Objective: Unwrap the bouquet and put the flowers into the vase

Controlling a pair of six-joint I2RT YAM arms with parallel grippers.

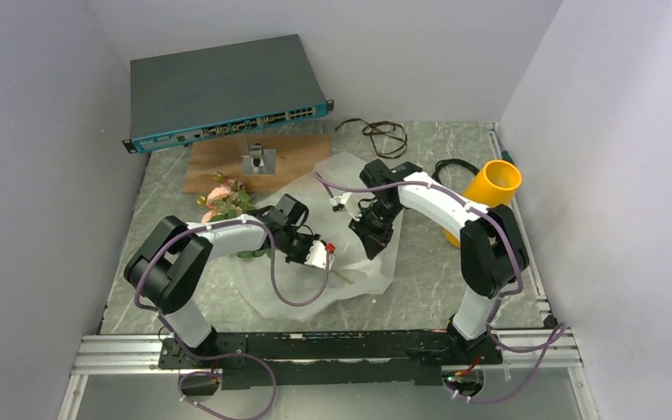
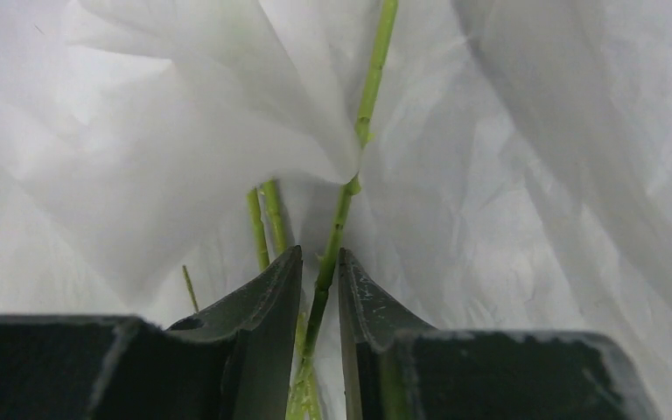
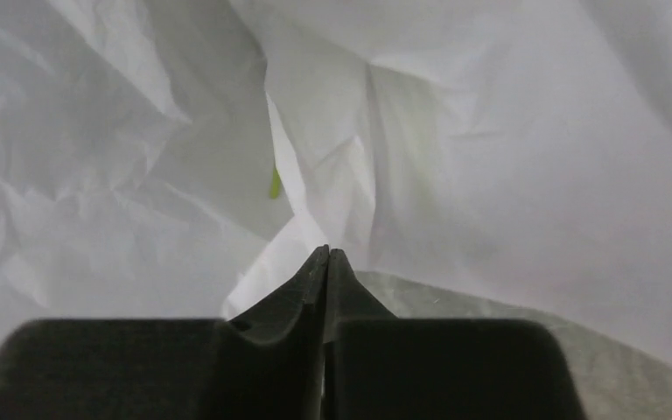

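Stems (image 2: pixel 337 227) thin, bendy; grip bare ends, 4 o'clock of blooms (image 1: pixel 221 197). Left gripper (image 2: pixel 320 258) flanks them, hold unclear; right gripper (image 3: pixel 327 252) clenched.

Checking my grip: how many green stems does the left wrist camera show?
4: one long stem between the fingers of the left end effector, two stems side by side just left of it, one thin sprig farther left. Paper may hide more.
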